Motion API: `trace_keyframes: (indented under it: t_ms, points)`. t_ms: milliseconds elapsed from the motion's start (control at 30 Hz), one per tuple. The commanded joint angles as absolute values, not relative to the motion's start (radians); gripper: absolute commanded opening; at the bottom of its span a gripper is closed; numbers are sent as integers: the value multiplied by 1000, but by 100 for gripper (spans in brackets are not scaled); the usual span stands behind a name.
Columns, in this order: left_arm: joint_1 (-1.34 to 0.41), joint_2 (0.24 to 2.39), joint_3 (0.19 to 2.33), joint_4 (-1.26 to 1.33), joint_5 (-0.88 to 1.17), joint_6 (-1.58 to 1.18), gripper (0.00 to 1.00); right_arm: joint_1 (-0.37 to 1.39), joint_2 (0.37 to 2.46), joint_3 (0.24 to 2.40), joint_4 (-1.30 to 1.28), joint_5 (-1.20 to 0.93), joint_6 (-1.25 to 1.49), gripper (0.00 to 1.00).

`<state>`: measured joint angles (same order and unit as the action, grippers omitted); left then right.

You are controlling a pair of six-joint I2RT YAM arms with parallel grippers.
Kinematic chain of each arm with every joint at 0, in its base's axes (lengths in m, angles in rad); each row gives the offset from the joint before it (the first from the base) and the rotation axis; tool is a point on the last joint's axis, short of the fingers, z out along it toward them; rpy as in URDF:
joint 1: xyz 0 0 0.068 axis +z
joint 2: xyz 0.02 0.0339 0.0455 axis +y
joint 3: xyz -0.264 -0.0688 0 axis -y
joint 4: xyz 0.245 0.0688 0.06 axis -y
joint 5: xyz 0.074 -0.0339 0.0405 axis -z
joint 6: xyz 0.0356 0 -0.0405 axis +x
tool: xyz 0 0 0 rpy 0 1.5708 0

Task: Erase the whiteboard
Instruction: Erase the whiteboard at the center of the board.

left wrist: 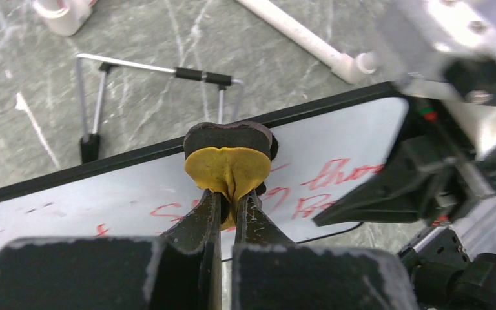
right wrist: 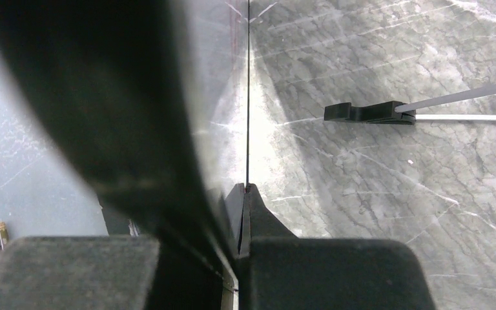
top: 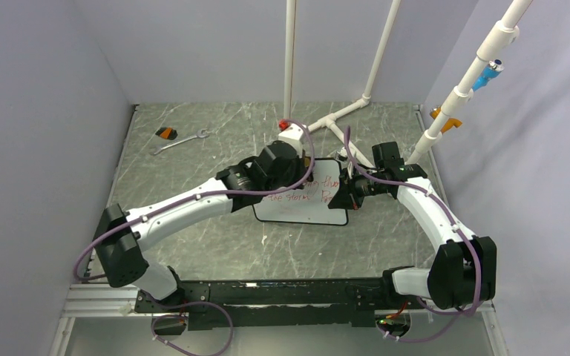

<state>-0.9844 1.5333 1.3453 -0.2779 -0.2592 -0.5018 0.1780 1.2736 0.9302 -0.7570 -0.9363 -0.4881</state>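
Left gripper point(left wrist: 227, 194) is found clenched on a yellow-and-black eraser point(left wrist: 228, 161), which is pressed against the whiteboard point(left wrist: 90, 200) near its upper edge. The right gripper point(right wrist: 244, 194) is found pinched shut on the whiteboard's right edge, so the board is judged to be steadied for wiping. The whiteboard is held up by the right gripper at mid-table point(top: 215, 245), between the two arms. Red writing point(left wrist: 336, 173) is noted to the right of the eraser and below it, and further red strokes are seen to its left. The far left and the lower part of the face are seen largely bare, with faint marks. Erasure is therefore judged under way. Most of the writing is left to be wiped.
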Motion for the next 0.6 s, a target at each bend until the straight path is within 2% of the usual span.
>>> trace_keyframes:
  t_ms: [0, 300, 567]
  points:
    - [-915, 1472, 1263, -278, -334, -515, 0, 193, 1267, 939, -770, -956, -560, 0]
    - [-947, 1454, 1239, -157, -149, -476, 0, 192, 1265, 937, -767, -950, -558, 0]
    - [-1021, 1515, 1292, -146, -163, -477, 0, 192, 1262, 938, -768, -952, -559, 0]
